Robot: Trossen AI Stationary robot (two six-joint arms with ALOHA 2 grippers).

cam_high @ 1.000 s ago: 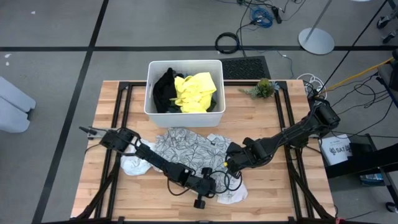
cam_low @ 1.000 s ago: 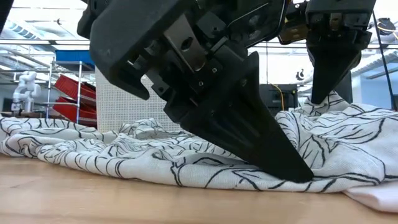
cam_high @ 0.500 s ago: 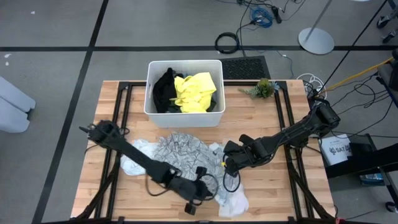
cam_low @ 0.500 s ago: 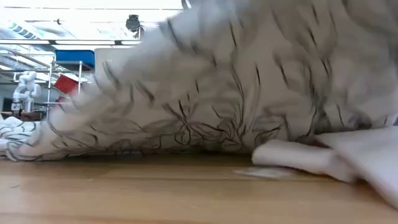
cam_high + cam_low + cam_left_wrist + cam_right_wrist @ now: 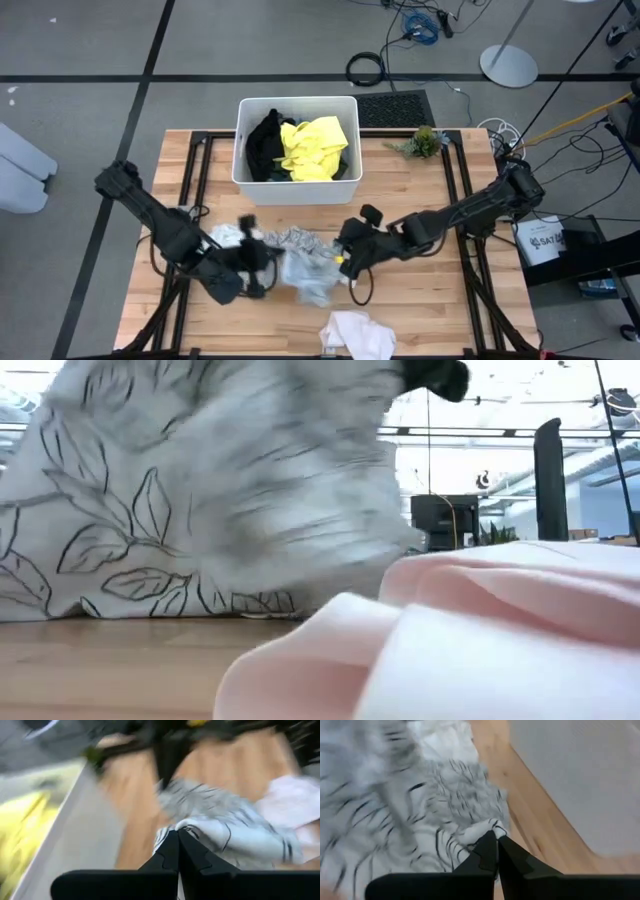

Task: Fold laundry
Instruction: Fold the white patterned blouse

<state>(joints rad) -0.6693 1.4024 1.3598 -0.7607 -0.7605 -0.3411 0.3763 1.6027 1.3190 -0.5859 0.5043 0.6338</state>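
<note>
Lifted since earlier — line-patterned cloth bunched, blurred, hanging.

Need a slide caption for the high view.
Left pincer and right pincer both shut on the patterned cloth, lifting it in front of the white tub.

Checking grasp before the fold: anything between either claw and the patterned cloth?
Nothing visible. The left claw is shut on the patterned cloth, and the right claw is shut on another edge of it. The white cloth lies apart, near the table's front edge.
</note>
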